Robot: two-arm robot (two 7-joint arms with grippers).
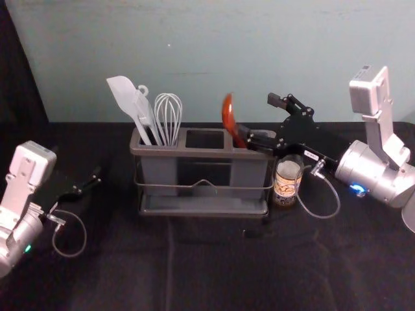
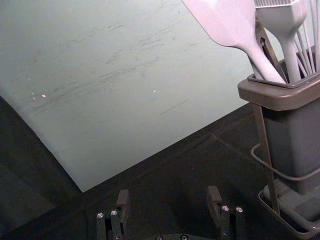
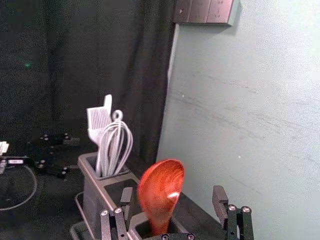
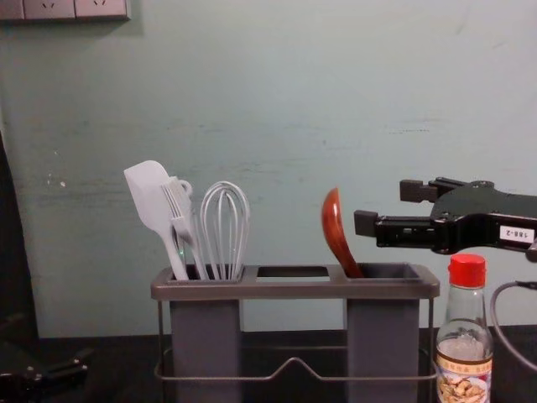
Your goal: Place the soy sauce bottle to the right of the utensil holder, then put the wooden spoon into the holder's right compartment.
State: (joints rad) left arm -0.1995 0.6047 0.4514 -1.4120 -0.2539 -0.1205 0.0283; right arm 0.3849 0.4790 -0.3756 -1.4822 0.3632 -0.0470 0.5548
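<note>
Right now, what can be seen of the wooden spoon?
The wooden spoon is glossy reddish-brown with visible grain. It stands bowl up in the holder's right compartment, tilted toward the robot's left, the lower end of its handle hidden inside. The right pincer is open beside it, with a gap between them in the chest view. Exactly where it touches the compartment is unclear.

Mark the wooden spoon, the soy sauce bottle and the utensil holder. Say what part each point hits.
wooden spoon (image 4: pixel 335 225): chest view, on its bowl
soy sauce bottle (image 4: pixel 467 271): chest view, on the red cap
utensil holder (image 4: pixel 294 290): chest view, on the front of the rim
</note>
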